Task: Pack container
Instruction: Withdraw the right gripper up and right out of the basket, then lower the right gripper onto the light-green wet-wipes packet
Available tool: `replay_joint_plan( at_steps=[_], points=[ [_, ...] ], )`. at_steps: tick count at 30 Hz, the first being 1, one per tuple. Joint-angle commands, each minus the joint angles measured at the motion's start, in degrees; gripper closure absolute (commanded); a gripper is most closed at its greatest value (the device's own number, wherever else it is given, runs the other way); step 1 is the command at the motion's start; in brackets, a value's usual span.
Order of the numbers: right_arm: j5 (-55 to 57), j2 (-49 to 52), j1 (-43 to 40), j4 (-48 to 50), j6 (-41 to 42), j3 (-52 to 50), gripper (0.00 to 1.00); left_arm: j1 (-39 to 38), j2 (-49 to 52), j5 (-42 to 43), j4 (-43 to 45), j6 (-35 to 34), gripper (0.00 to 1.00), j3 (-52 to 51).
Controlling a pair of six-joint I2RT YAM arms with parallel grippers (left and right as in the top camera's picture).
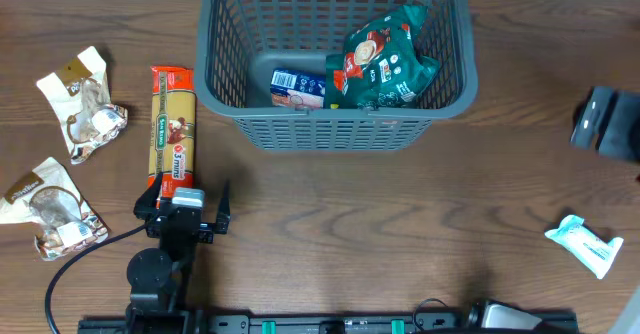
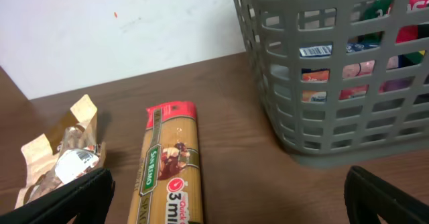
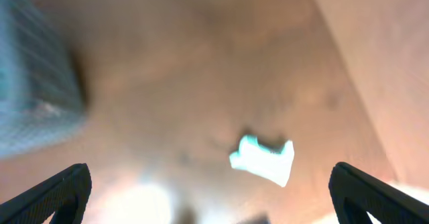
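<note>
— What do we make of the container?

— We see a large dark grey basket with rounded corners, lattice walls and a thick rim. It stands upright at the far middle of the tabletop.

— And around it, from the left?

— At the left edge lie a far crumpled packet and a near crumpled packet, both tan and white. Just right of them a long spaghetti packet lies lengthwise, apart from the basket's left wall. Our left pincer is over its near end, jaws wide apart and empty. At the far right our right pincer is spread wide too, holding nothing, near a white-and-teal packet. Its wrist view is blurred.

— Inside?

— We see a small blue-and-white packet on the floor by the front wall. Right of it a green bag leans toward the right wall.
</note>
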Motion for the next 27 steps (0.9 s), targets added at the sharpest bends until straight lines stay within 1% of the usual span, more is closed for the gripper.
replay_joint_plan(
  at_steps=[1, 6, 12, 16, 20, 27],
  points=[
    [3.1, -1.1, -3.6, -0.2, 7.0, -10.6, 0.01, -0.3, -0.4, 0.6, -0.9, 0.7, 0.01, -1.5],
    [2.9, -3.6, -10.1, 1.2, 14.4, -25.4, 0.01, -0.3, -0.4, 0.6, -0.9, 0.7, 0.01, -1.5],
    [-3.2, -3.9, -17.3, 7.4, 16.4, -40.2, 0.01, -0.3, -0.4, 0.6, -0.9, 0.7, 0.01, -1.5],
    [-3.5, -3.9, -22.0, 11.4, 20.0, -47.4, 0.01, -0.3, -0.4, 0.6, -0.9, 0.7, 0.01, -1.5],
    [-3.5, -3.9, -25.8, 14.3, 22.2, -51.7, 0.01, -0.3, -0.4, 0.6, -0.9, 0.7, 0.01, -1.5],
    [-3.5, -4.3, -30.4, 18.9, 28.5, -55.3, 0.01, -0.3, -0.4, 0.6, -0.9, 0.7, 0.01, -1.5]
  ],
)
